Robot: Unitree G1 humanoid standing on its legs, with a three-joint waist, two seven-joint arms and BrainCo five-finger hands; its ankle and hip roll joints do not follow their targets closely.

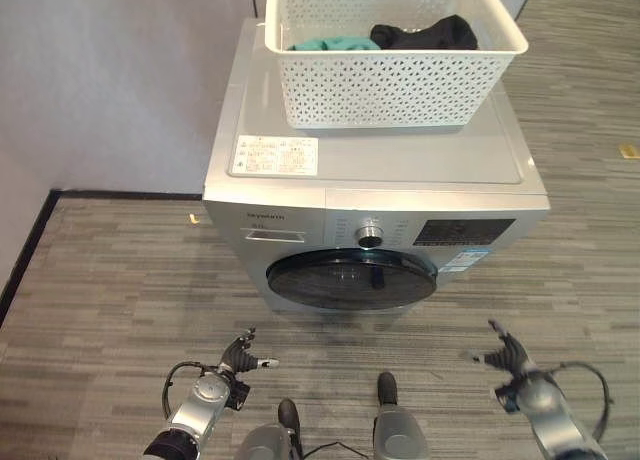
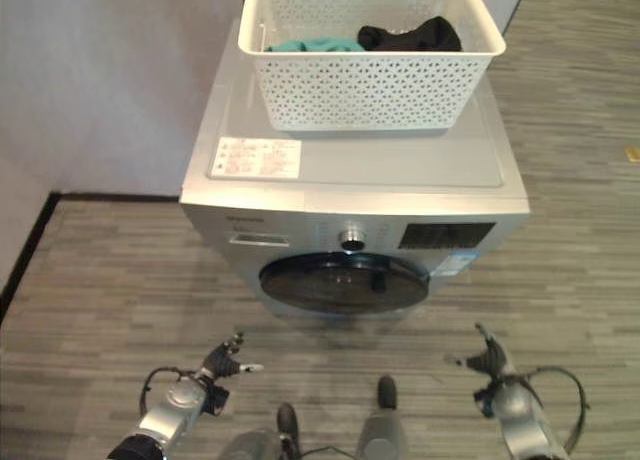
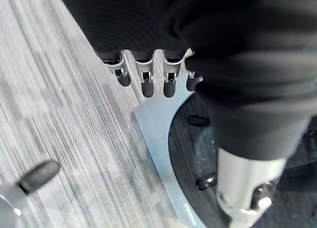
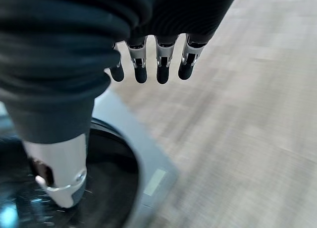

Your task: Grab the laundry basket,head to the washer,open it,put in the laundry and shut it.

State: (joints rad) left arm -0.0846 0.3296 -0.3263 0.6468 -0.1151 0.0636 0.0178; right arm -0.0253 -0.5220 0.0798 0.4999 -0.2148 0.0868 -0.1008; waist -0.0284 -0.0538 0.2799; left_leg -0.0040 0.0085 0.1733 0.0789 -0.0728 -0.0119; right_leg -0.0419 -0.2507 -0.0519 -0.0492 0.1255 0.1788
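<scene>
On grey striped flooring, a silver washer (image 1: 375, 170), door (image 1: 350, 278) closed, carries a white laundry basket (image 1: 390, 80) holding teal (image 1: 335, 43) and black (image 1: 425, 32) garments; left hand (image 1: 243, 360) and right hand (image 1: 510, 358) hang open and empty, well short of it.

Each arm is silver-grey metal, rounded at the forearm. The left robot hand (image 1: 243, 359) and the right robot hand (image 1: 508, 357) have slim silver fingers ending in dark rounded tips (image 3: 147, 88). A dark ribbed cover (image 4: 59, 44) wraps the base of each thumb. The thumb (image 4: 62, 171) is a thick silver segment with small screws and a dark recess.
</scene>
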